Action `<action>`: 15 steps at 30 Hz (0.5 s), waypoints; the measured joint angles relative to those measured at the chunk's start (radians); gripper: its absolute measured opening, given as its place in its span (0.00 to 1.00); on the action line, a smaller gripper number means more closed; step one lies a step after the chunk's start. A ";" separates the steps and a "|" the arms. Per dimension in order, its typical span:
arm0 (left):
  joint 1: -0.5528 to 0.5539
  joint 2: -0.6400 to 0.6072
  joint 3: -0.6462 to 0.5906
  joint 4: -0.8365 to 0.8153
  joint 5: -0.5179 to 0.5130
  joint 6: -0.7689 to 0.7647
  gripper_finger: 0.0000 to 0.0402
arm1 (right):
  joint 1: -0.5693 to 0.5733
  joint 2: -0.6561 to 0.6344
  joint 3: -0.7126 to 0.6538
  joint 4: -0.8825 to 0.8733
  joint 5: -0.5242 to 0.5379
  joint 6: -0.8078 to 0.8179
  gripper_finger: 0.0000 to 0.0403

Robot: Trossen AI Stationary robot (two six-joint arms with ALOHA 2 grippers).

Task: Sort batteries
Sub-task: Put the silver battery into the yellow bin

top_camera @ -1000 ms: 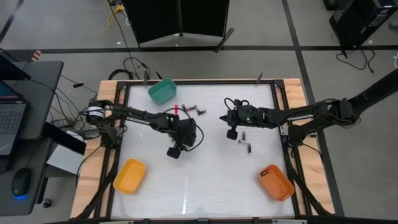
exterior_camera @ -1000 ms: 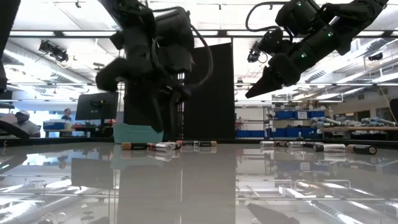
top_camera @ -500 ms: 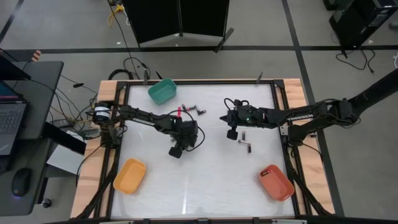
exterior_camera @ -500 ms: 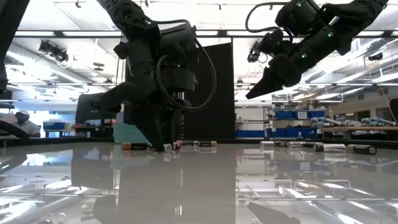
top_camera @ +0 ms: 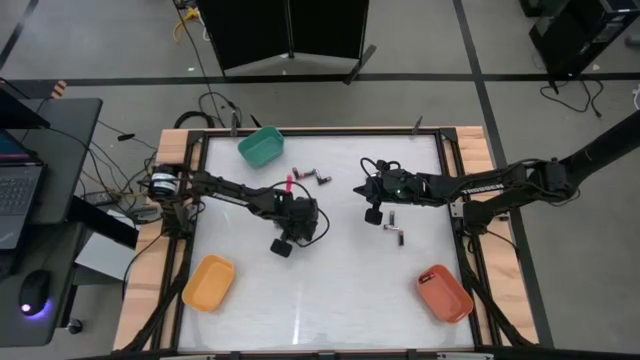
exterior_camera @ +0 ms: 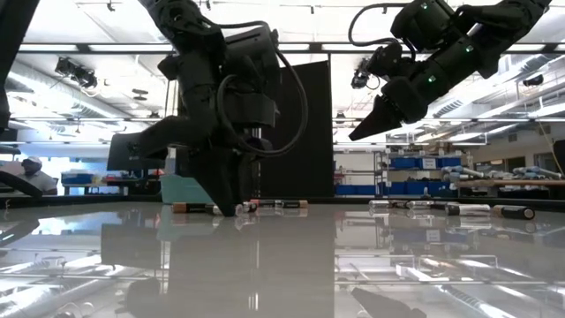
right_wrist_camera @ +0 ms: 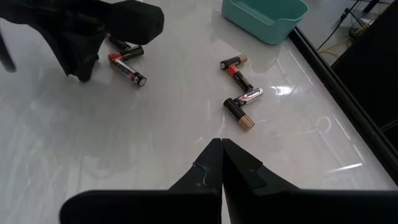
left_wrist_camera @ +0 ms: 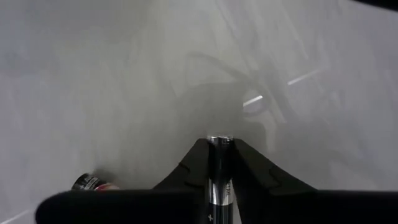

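From above, the left claw (top_camera: pixel 283 245) sits low over the middle of the white counter (top_camera: pixel 330 290), and the right claw (top_camera: pixel 372 213) is held above the counter's right half. A few batteries (top_camera: pixel 308 176) lie near the green bin (top_camera: pixel 261 146) at the far edge, and a few more (top_camera: pixel 397 230) lie just beside the right claw. A yellow-orange bin (top_camera: pixel 208 281) sits at the near left corner and an orange-red bin (top_camera: pixel 444 292) at the near right.

At counter height, the left claw (exterior_camera: pixel 231 205) reaches down to the surface among a row of batteries (exterior_camera: pixel 265 205), while the right claw (exterior_camera: pixel 360 131) hangs well clear of the counter, fingers together. More cells (exterior_camera: pixel 459 209) lie to the right.

The left wrist view shows the left claw (left_wrist_camera: pixel 219 163) closed on a silvery battery (left_wrist_camera: pixel 219 171) that stands between its fingers, with another cell (left_wrist_camera: pixel 93 182) lying beside them.

The right wrist view shows the right claw (right_wrist_camera: pixel 221 155) shut with nothing in it, above the counter; batteries (right_wrist_camera: pixel 239 99) lie scattered beyond it, near the green bin (right_wrist_camera: pixel 266 17).
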State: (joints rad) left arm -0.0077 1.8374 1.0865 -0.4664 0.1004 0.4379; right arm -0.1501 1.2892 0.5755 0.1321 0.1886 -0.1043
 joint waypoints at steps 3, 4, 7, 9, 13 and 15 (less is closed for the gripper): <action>-0.015 0.004 0.029 -0.046 -0.002 -0.012 0.12 | 0.000 0.000 0.000 0.000 0.000 0.000 0.03; -0.020 0.006 0.047 -0.079 -0.001 -0.023 0.12 | 0.000 0.000 0.000 0.000 0.000 0.000 0.03; -0.037 0.007 0.123 -0.168 0.006 -0.068 0.12 | 0.000 0.000 0.000 0.000 0.000 0.000 0.03; -0.051 0.002 0.182 -0.226 0.007 -0.105 0.12 | 0.000 0.000 0.000 0.000 0.000 0.000 0.03; -0.084 0.003 0.278 -0.339 0.006 -0.222 0.12 | 0.000 0.000 0.000 0.000 0.000 0.000 0.03; -0.106 -0.008 0.310 -0.390 0.000 -0.292 0.12 | 0.000 0.000 0.000 0.000 -0.001 0.000 0.03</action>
State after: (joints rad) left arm -0.1137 1.8290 1.3968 -0.8568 0.1002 0.1454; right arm -0.1498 1.2892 0.5755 0.1323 0.1879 -0.1043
